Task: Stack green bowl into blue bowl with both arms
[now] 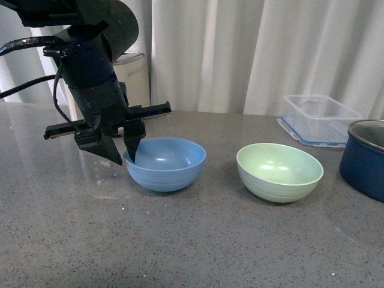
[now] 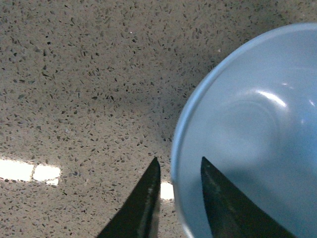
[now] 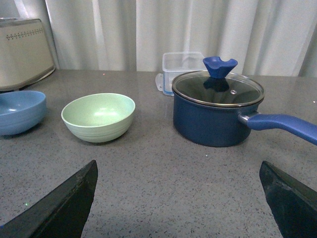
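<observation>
The left gripper (image 1: 124, 155) hangs at the left rim of the light sky-blue round plastic bowl (image 1: 168, 163), left of centre in the front view. Its jaws are narrowly parted and straddle the rim. In the left wrist view one dark finger (image 2: 143, 203) is outside the blue bowl (image 2: 257, 124), over the speckled grey stone bench (image 2: 74, 74), and the other is inside the wall. A thin gap seems to remain on each side of the rim at the tips, so the left gripper (image 2: 179, 161) looks unclamped, though the contact lower down is out of frame.

The pale mint-green round plastic bowl (image 1: 279, 171) stands upright on the bench (image 1: 180, 240) right of centre. It is near the blue bowl but apart from it, and nothing is inside it.

At the right edge sits a dark navy pot (image 1: 365, 159). Behind it is a clear plastic lidded container (image 1: 321, 117). A beige appliance (image 1: 135, 78) stands behind the left arm, and white curtains (image 1: 270, 54) fill the background.

In the right wrist view the right gripper (image 3: 178, 166) is spread wide and holds nothing, with its two fingers at the lower corners of the frame. Beyond them the green bowl (image 3: 99, 116) sits left of centre, the blue bowl (image 3: 20, 111) is at the left edge, and the navy pot (image 3: 213, 119) with its glass lid and blue knob (image 3: 220, 67) is right of centre.
</observation>
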Controlling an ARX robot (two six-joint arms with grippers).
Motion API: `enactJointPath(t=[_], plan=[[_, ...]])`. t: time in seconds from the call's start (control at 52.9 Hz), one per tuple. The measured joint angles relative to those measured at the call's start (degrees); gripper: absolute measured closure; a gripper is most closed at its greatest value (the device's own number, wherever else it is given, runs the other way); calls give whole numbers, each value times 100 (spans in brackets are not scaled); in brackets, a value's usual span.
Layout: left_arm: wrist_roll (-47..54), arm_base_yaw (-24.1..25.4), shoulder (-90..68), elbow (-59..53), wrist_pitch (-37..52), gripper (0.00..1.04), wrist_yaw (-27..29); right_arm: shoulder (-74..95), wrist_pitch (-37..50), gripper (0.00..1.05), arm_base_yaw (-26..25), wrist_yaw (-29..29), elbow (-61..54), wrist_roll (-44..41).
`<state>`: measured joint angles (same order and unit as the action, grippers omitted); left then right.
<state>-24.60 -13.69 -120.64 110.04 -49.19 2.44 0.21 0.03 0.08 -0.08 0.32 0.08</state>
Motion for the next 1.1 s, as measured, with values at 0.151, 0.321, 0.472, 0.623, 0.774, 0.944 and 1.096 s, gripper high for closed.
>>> enactJointPath(t=[0.151,0.321,0.472,0.623,0.774,0.944,1.096], plan=[[7,9,4,42,-31,57,-146,0,0,10,0,0,0,0],[153,105,232,61,-35,32,-293,0,0,10,0,0,0,0],[507,444,1300,-249,321,5,-356,0,0,10,0,0,0,0],[852,837,2798,-1145,1467,7,133,0,0,10,0,0,0,0],[1762,935,3952,-2892,4336,26,227,0,0,10,0,0,0,0],[2249,1023,4918,-5425,6778,55,157,0,0,10,0,-2,0,0],[2356,1036,5340,-6926,7477,80,28,0,0,10,0,2,0,0]])
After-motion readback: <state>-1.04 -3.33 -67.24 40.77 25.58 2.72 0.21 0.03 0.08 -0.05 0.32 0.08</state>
